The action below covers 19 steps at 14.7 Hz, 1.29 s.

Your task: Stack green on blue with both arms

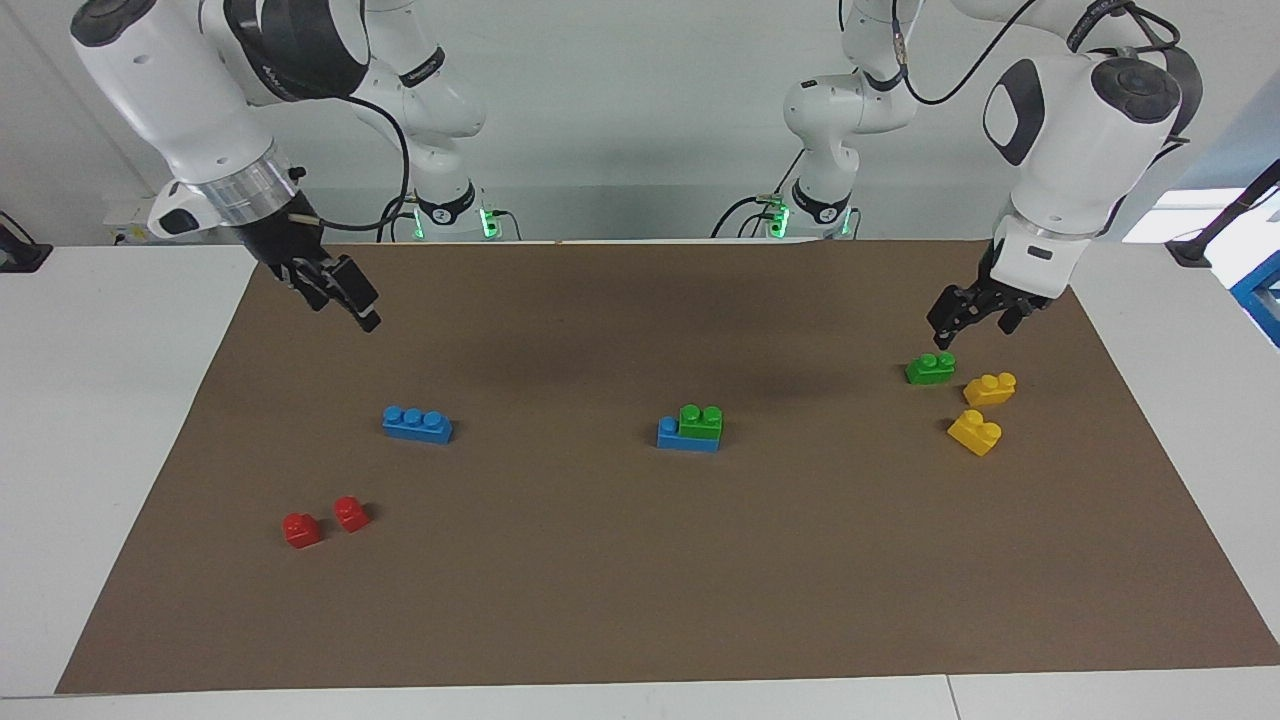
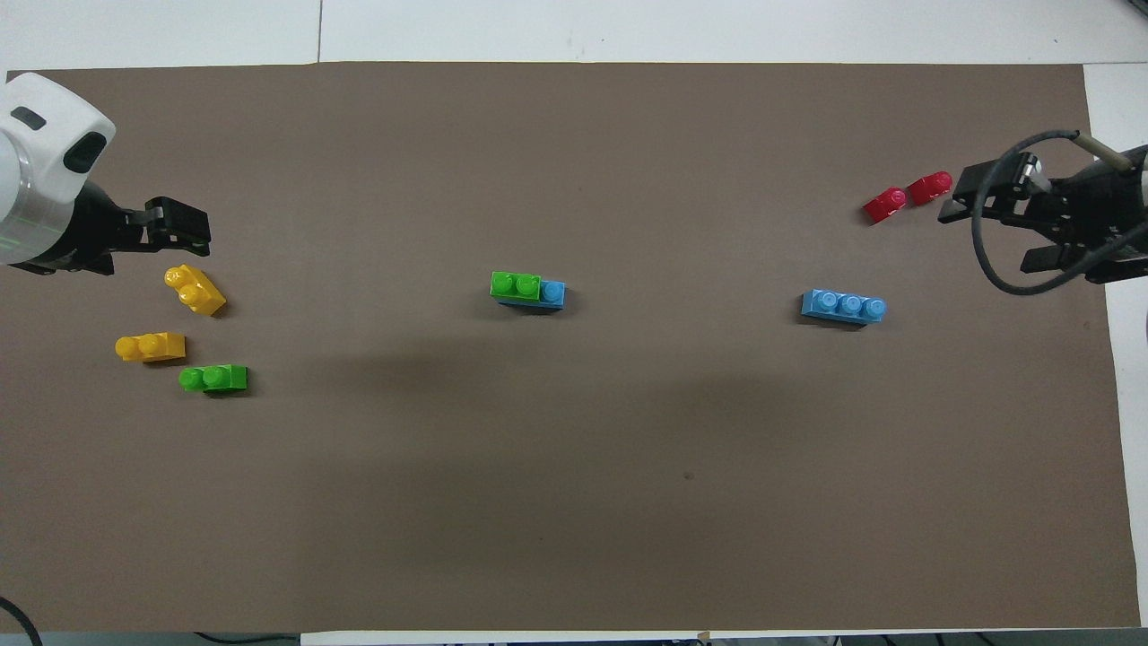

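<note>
Where the brown mat (image 1: 640, 600) covers the white surface (image 1: 100, 400) | green brick (image 1: 701, 421) sits on blue brick (image 1: 688, 436) mid-mat | left gripper (image 1: 975, 318) wide, empty, near yellow bricks | right gripper (image 1: 340, 292) wide, empty, over mat's edge | pale wall (image 1: 640, 120)

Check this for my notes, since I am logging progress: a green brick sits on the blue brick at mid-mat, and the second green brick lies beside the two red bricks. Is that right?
One thing is wrong. The second green brick lies beside the two yellow bricks, not the red bricks, as the facing view shows. The other green brick does sit on the blue brick at mid-mat.
</note>
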Each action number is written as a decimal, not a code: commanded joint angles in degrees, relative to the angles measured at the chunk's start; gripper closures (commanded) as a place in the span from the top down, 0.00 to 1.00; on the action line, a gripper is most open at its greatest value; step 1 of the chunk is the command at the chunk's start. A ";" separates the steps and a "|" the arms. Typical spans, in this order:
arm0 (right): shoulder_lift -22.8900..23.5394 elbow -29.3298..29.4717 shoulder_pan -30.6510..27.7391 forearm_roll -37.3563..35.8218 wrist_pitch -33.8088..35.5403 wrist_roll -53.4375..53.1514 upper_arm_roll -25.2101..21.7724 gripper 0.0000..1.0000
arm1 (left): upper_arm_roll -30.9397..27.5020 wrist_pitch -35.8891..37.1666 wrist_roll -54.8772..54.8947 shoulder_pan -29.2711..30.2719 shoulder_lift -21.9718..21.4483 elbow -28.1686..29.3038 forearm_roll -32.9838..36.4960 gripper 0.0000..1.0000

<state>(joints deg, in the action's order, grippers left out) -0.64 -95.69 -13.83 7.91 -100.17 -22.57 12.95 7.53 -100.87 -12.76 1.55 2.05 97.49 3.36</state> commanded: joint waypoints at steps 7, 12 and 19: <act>-3.32 1.02 0.92 -4.57 3.48 23.18 0.84 1.00 | 0.11 0.41 7.48 0.65 -11.55 12.29 -1.16 1.00; -2.53 2.70 0.82 -4.66 6.82 23.36 0.67 1.00 | 0.03 1.46 7.05 0.65 -11.37 11.59 -2.39 1.00; -2.18 4.19 8.88 -7.65 9.63 23.18 -5.01 1.00 | -1.56 1.64 6.61 0.73 -10.58 10.89 -6.70 1.00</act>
<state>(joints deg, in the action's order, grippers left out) -3.79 -93.98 -9.11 1.40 -92.96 -0.42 11.99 6.53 -99.66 -6.94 1.79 -7.82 107.77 -1.88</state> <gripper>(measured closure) 0.000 0.000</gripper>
